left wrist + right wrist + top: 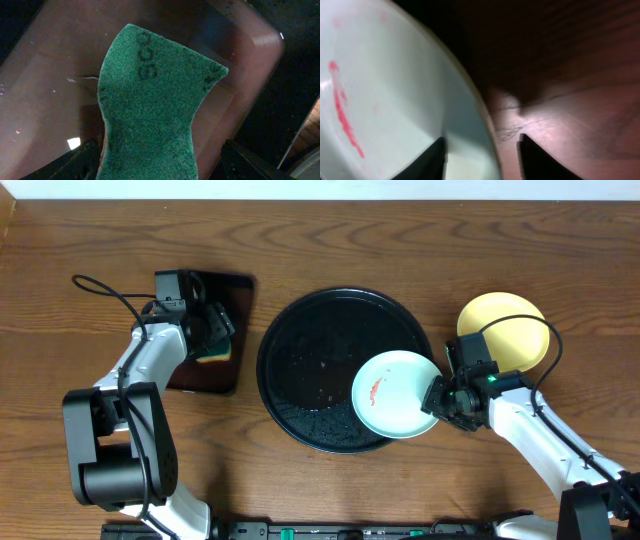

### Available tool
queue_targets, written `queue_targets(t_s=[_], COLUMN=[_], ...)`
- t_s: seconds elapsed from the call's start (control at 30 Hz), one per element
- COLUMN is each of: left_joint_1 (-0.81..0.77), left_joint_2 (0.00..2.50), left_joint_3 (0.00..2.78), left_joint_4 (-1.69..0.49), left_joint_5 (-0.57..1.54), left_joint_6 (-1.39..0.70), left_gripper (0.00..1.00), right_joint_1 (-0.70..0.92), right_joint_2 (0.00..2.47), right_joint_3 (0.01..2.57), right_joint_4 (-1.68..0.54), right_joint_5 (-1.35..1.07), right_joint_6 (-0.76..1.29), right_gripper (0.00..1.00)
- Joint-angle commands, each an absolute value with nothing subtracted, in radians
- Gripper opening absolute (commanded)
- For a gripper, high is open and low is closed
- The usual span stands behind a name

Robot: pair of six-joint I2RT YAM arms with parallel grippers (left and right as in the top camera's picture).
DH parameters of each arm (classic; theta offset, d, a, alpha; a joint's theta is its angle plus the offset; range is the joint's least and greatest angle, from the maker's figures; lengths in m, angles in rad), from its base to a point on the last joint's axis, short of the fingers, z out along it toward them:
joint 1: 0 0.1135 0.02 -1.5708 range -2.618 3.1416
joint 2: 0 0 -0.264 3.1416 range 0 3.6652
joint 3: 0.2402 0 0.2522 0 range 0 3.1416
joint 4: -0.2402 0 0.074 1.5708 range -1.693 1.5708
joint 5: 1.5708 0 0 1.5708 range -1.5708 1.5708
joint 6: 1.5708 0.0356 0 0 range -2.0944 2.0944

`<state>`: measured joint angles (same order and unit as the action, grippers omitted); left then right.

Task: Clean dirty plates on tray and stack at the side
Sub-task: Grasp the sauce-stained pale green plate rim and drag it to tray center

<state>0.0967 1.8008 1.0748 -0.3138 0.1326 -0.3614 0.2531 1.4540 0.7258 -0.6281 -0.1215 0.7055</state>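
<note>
On the left, the left gripper (215, 335) hung over the small rectangular tray (190, 380) with the teal sponge (155, 105) bowed between its jaws. They were mostly open but probably pinching it, though the pads sat below the edge of the wrist view. In the middle, the black tray (320, 340) lay wet and bare of plates apart from one at its right rim. That was the pale plate (395, 395), whose red smear (375, 391) was not yet scrubbed. The right gripper (440, 395) had its jaws closing on the plate's outer edge, one finger (432, 160) inside the rim and one outside. Far right, the yellow plate (505, 330) sat on the table and looked clean. So one plate was set aside, one was about to be gripped and dirty, and no third plate was in view.
</note>
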Motion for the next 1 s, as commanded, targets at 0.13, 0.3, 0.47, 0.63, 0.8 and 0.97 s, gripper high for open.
queue_targets(t_s=[0.13,0.3,0.47,0.63,0.8,0.97], left_joint_1=[0.102,0.102,0.102,0.102,0.102,0.102], left_joint_2=[1.799,1.799,1.799,1.799,1.799,1.799], left_joint_3=[1.078,1.078,1.078,1.078,1.078,1.078], left_joint_4=[-0.316,-0.316,-0.316,-0.316,-0.316,-0.316], left_joint_5=[0.138,0.138,0.138,0.138,0.138,0.138], left_joint_6=[-0.352,-0.352,-0.352,-0.352,-0.352,-0.352], left_gripper=[0.78,0.79,0.79,0.78,0.79,0.79], right_joint_1=[0.263,0.264,0.265,0.29,0.363,0.421], right_joint_2=[1.46,1.46,1.46,1.48,1.599,1.755], right_joint_3=[0.727,0.845,0.942,0.941,0.941,0.941], right_joint_4=[-0.611,-0.702,-0.689,-0.575,-0.408,-0.28], right_joint_5=[-0.11,-0.12,-0.16,-0.172,-0.178,-0.184], right_joint_6=[0.71,0.683,0.654,0.626,0.627,0.65], right_gripper=[0.01,0.01,0.01,0.01,0.01,0.01])
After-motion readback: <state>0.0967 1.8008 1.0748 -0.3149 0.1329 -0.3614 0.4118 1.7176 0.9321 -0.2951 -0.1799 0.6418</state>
